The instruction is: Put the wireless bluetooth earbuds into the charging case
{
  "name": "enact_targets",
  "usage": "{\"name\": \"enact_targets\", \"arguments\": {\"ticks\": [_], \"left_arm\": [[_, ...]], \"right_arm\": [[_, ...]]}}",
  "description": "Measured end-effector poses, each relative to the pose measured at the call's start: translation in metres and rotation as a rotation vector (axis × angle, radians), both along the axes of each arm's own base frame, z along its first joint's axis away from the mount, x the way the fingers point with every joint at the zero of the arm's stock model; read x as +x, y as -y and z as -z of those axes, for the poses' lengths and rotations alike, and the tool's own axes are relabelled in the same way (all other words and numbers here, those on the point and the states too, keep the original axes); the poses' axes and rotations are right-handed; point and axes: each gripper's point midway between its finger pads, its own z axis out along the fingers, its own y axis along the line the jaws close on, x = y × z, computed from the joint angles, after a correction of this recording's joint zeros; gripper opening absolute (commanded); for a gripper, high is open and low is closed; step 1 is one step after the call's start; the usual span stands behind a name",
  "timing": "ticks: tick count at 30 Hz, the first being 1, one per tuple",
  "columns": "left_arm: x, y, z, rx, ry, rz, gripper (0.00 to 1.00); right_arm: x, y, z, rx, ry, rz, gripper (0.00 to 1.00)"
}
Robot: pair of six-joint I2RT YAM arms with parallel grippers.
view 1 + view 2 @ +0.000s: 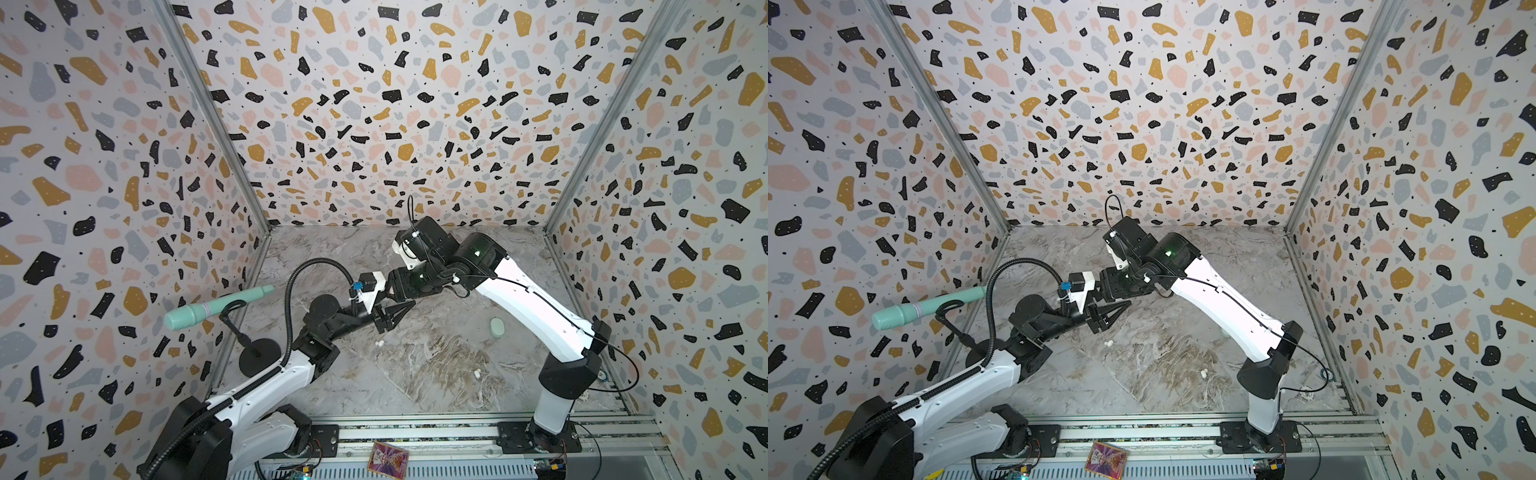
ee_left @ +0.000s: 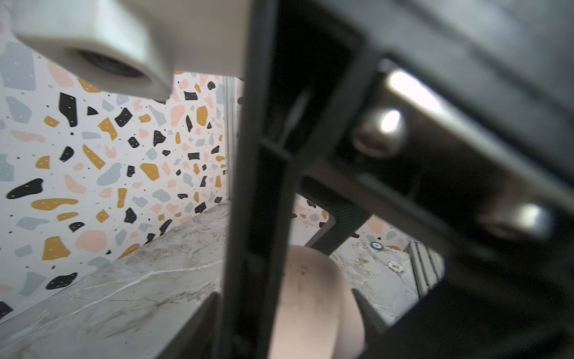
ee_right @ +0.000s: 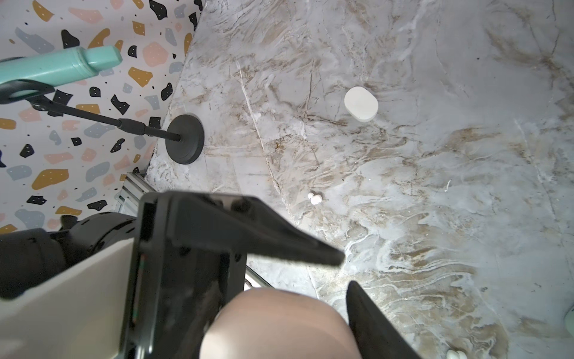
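Observation:
A pale pink charging case (image 3: 279, 323) hangs over the middle of the table. My right gripper (image 3: 289, 310) is shut on it. My left gripper (image 2: 282, 317) stands open with its fingers (image 2: 368, 310) on either side of the same case (image 2: 310, 298). Both top views hide the case under the two meeting grippers (image 1: 392, 313) (image 1: 1106, 316). Two white wireless bluetooth earbuds lie loose on the marble, one (image 1: 379, 343) (image 1: 1108, 343) (image 3: 314, 198) below the grippers and one (image 1: 477, 372) (image 1: 1204, 372) nearer the front.
A pale mint case (image 1: 497, 327) lies shut beside the right arm. A white case (image 3: 361, 104) lies shut on the marble. A mint microphone (image 1: 216, 309) leans on a stand with a black base (image 1: 259, 353) by the left wall. Two poker chips (image 2: 396, 266) lie near the right rail.

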Motion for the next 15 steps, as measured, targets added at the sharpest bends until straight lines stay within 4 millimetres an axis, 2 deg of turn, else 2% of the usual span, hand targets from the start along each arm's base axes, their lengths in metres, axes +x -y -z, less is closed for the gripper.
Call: {"name": "enact_targets", "arguments": {"ticks": [3,10,12,15], "left_arm": [[0.002,-0.007,-0.002,0.010,0.002,-0.049,1.00],[0.008,-0.040,-0.005,0.037,-0.004,-0.252,1.00],[0.014,-0.048,0.001,0.057,-0.032,-0.316,1.00],[0.025,-0.060,0.023,0.112,-0.108,-0.408,1.00]], "right_arm": [[0.002,0.020,0.012,-0.023,-0.013,0.032,0.46],[0.027,0.102,0.046,-0.044,-0.018,0.208,0.45],[0.035,0.125,0.060,-0.050,-0.018,0.260,0.45],[0.047,0.151,0.085,-0.070,-0.017,0.320,0.45]]}}
